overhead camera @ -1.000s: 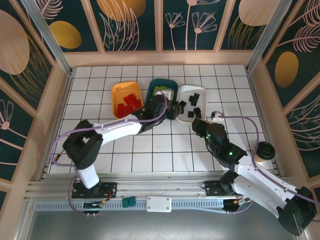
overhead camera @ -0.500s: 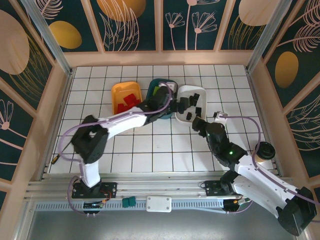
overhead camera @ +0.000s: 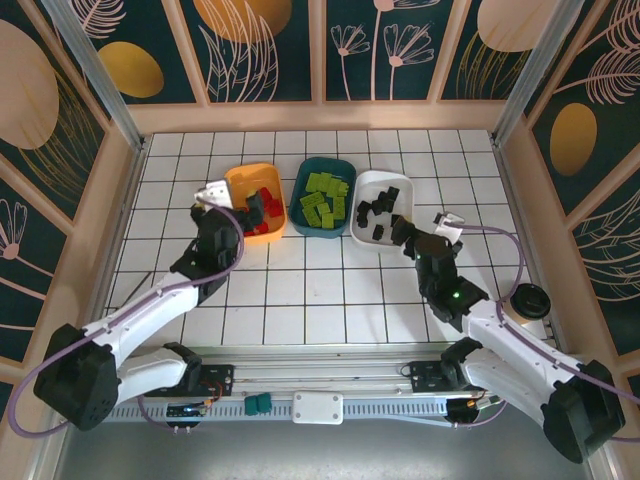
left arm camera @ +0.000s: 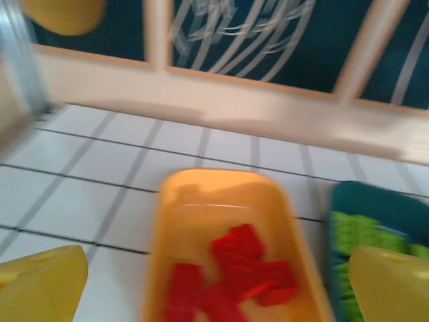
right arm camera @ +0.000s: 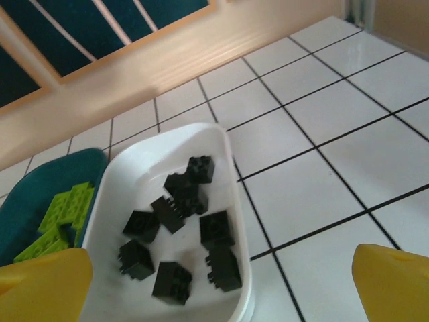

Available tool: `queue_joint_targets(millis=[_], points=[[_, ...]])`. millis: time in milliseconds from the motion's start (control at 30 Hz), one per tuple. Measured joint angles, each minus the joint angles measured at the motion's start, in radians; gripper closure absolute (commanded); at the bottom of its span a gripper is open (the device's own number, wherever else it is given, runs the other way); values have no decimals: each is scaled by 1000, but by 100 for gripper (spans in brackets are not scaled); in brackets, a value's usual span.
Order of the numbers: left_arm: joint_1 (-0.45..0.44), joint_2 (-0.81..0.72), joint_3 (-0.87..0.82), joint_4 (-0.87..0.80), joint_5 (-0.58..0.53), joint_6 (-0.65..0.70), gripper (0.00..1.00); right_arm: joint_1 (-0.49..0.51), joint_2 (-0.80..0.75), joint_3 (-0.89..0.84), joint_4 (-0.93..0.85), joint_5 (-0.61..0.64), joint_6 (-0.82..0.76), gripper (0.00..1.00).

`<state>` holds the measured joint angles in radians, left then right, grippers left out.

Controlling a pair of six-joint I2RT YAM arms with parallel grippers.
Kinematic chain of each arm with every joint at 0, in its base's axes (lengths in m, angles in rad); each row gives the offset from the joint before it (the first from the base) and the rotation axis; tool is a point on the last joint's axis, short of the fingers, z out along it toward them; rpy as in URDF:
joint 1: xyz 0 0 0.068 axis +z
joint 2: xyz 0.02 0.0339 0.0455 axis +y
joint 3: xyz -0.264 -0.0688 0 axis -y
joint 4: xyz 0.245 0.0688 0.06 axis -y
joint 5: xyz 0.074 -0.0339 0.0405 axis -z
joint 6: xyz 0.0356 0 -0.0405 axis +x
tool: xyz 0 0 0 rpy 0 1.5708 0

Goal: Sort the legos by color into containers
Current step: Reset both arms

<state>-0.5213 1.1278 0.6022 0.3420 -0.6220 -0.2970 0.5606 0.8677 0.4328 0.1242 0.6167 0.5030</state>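
Wrist, left: red legos | wrist, right: black legos

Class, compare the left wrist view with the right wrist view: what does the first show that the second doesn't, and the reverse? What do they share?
Left wrist, not right wrist: the orange tub holding red bricks. Right wrist, not left wrist: the white tub holding black bricks. Both: the dark teal tub with lime green bricks, the white tiled table and the wooden rail at its back.
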Motion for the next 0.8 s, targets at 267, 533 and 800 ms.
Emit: queue_joint_targets(millis=[267, 533, 800], points=[[332, 120, -100, 240, -94, 155, 2, -116, 38, -21, 133, -37, -16, 1], [384, 335, -279, 561, 24, 203, 1, -189, 105, -23, 185, -79, -65, 1], [459, 381, -353, 824, 289, 230, 1, -326, 151, -24, 289, -128, -214, 1]])
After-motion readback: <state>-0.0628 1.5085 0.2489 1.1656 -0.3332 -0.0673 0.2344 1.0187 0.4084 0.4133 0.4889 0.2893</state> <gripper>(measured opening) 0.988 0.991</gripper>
